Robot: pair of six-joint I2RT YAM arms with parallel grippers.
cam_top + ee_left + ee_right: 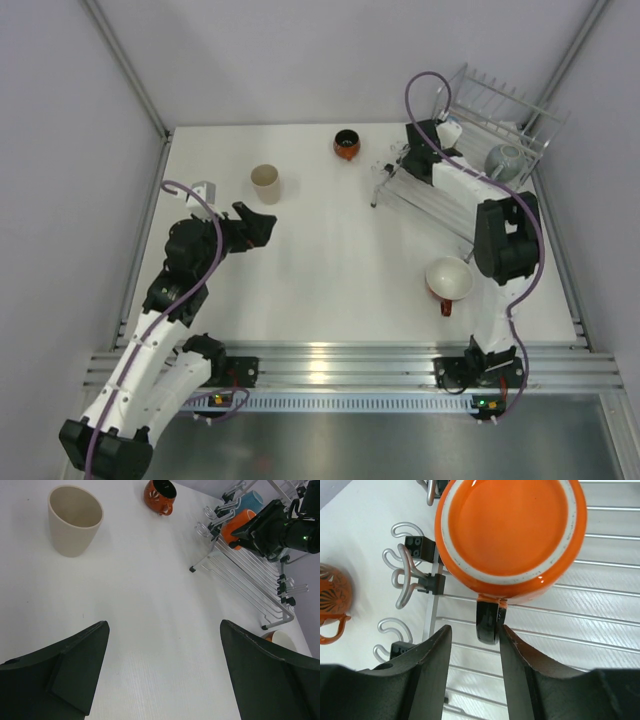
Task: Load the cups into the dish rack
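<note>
Jaws of the right gripper [475, 632] stand part-open astride the handle [487, 622] of the orange cup [507, 530] on the rack [436, 582]; the left gripper [164, 625] gapes empty. Cup looks stiff, slick, chippable; hold the handle.

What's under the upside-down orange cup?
The orange cup sits bottom-up on the dish rack, which runs beneath it. Its inside is covered, so whether anything is in there can't be seen.

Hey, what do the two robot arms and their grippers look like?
The left arm and right arm have white links, bulky black joints and a looping purple cable. The left gripper and right gripper each have two matte black, wedge-shaped fingers.
</note>
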